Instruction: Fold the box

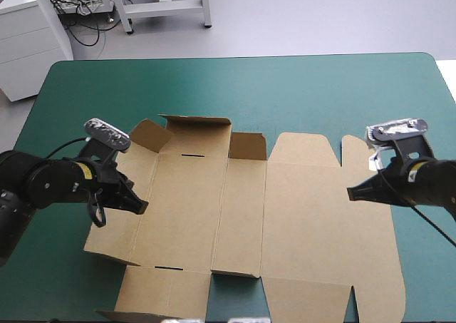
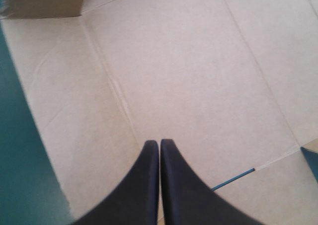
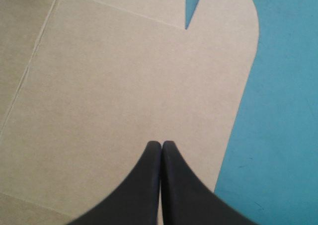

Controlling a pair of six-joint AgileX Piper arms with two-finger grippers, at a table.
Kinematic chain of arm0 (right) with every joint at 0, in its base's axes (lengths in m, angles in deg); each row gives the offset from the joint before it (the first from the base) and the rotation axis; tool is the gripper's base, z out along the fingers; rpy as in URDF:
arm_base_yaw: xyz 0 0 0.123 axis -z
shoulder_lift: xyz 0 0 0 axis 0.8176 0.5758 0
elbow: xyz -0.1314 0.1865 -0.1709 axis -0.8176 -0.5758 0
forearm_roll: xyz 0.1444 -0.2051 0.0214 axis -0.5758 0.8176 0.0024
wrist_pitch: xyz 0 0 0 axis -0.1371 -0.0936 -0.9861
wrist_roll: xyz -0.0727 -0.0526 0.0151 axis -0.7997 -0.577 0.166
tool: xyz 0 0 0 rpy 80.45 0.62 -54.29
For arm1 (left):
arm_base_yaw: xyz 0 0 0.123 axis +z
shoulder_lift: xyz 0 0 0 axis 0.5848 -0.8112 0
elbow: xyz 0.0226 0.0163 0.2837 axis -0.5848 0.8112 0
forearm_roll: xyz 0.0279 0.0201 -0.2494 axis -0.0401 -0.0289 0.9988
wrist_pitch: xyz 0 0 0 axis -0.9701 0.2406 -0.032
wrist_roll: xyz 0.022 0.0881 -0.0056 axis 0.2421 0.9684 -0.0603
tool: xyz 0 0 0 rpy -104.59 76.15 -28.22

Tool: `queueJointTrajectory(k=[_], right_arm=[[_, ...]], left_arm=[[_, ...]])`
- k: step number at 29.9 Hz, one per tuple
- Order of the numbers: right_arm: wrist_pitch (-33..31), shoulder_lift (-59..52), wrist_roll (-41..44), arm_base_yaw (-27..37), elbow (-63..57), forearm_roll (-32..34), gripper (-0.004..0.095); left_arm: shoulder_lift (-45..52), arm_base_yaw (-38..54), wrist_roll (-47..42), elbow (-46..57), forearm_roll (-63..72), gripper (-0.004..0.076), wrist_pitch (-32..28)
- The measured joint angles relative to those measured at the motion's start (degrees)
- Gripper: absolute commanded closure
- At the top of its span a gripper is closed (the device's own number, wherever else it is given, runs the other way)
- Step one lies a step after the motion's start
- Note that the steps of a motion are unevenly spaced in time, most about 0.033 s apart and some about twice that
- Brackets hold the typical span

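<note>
**Brown box [image 1: 242,216] lies mostly flat at mid-table, with both claws clenched on nothing.**

Your left gripper [image 1: 141,207] hovers with its tips together over the box's left panel, right at a crease [image 2: 112,81]. Your right gripper [image 1: 350,193], also clenched and empty, sits over the rounded flap [image 3: 218,86] near the box's right edge. Only the far flaps [image 1: 194,132] stand up. The walls probably come next: press along the scored line rather than mid-panel, and pin the sheet with the other claw so it can't slide on the teal-green cover [image 1: 320,88].

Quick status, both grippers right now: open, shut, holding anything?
Left gripper: shut, holding nothing, over the brown cardboard box sheet.
Right gripper: shut, holding nothing, over the same sheet near its rounded edge.
</note>
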Motion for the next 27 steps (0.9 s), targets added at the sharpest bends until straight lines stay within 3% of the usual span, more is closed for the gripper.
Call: queueJointTrajectory(k=[5,12,23,27], right_arm=[[0.00,-8.00,2.95,0.00,-4.14,3.63,0.0931],[-0.05,-14.06,4.76,0.00,-6.22,5.70,0.0931],[-0.05,-14.19,5.26,0.00,-6.22,9.19,0.0931],[-0.05,-14.19,5.26,0.00,-6.26,9.81,0.0931]], left_arm=[[-5.90,5.81,7.25,-2.94,10.78,0.0730,0.78],[-9.06,26.08,16.53,-3.86,28.73,0.0730,1.10],[-9.06,46.52,17.62,-4.05,29.49,0.0724,1.10],[-9.12,49.89,11.12,-4.07,24.65,0.0571,1.10]])
